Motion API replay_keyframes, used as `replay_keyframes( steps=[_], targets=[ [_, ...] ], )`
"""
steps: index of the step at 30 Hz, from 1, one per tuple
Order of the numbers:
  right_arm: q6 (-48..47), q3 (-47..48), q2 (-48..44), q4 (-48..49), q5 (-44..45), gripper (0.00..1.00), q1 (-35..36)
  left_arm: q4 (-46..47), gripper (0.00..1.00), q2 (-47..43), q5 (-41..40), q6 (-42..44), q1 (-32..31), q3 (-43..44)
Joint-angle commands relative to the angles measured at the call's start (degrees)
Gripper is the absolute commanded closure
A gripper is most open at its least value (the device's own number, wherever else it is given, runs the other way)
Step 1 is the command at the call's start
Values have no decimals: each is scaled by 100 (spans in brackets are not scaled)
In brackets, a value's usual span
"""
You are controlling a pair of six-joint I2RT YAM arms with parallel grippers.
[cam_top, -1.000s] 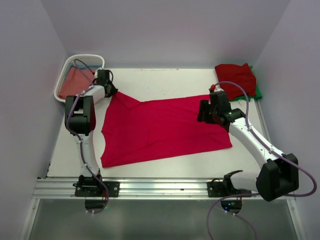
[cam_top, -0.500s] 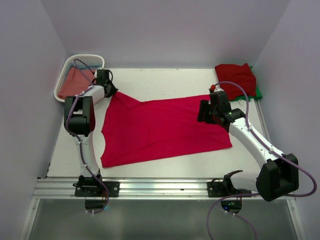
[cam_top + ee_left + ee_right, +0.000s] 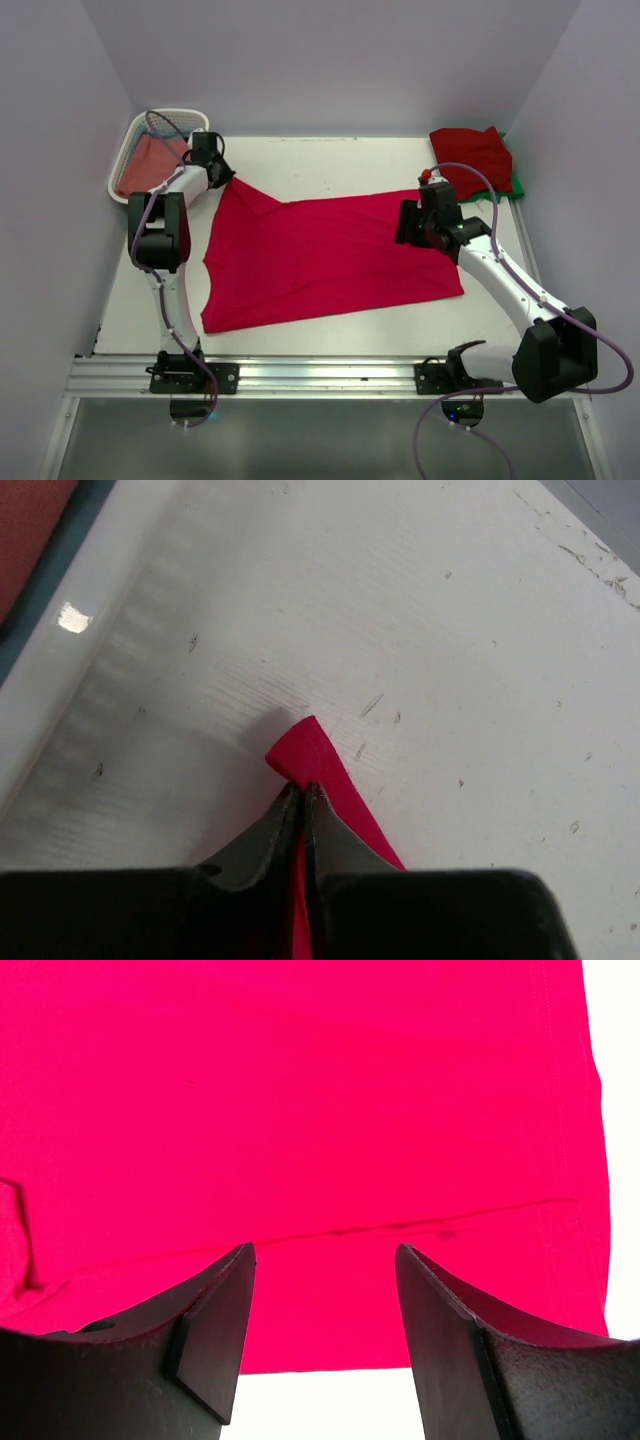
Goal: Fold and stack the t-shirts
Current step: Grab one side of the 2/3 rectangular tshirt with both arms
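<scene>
Crimson t-shirt (image 3: pixel 330 255) lies flat on the tabletop (image 3: pixel 330 165), its far-left sleeve (image 3: pixel 240 195) lifted slightly.
Left fingers (image 3: pixel 296 802) pinch the sleeve's tip; right fingers (image 3: pixel 412 222) hover wide over the shirt's right edge, unmoved; bare tabletop lies beyond.

My right gripper (image 3: pixel 322 1258) hangs with jaws apart above the crimson t-shirt (image 3: pixel 300 1100), a crease in the cloth running across between them; white table (image 3: pixel 622 1080) shows at right.
</scene>
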Motion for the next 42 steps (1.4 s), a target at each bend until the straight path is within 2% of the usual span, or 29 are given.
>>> replay_keyframes(
  steps=[1, 5, 7, 11, 19, 26, 27, 42],
  targets=[
    [-44, 32, -206, -15, 24, 38, -28, 3, 92, -45, -19, 114, 40, 243],
    [-53, 24, -215, -15, 50, 38, -46, -40, 92, 69, 7, 123, 40, 331],
    [-53, 32, -198, -24, 42, 38, -46, -110, 84, 122, 8, 140, 40, 427],
    [-61, 32, -207, -24, 50, 38, -37, -119, 80, 183, -1, 140, 40, 454],
    [-70, 24, -198, -33, 68, 38, -46, -163, 84, 263, -27, 132, 40, 454],
    [-70, 15, -198, -33, 51, 38, -55, -453, 76, 341, -537, -53, 49, 445],
    [-70, 6, -198, -33, 50, 38, -63, -471, 76, 359, -546, -70, 197, 454],
    [-79, 41, -224, -59, 59, 39, -81, 38, 75, 667, 34, -27, 313, 340]
  ],
)
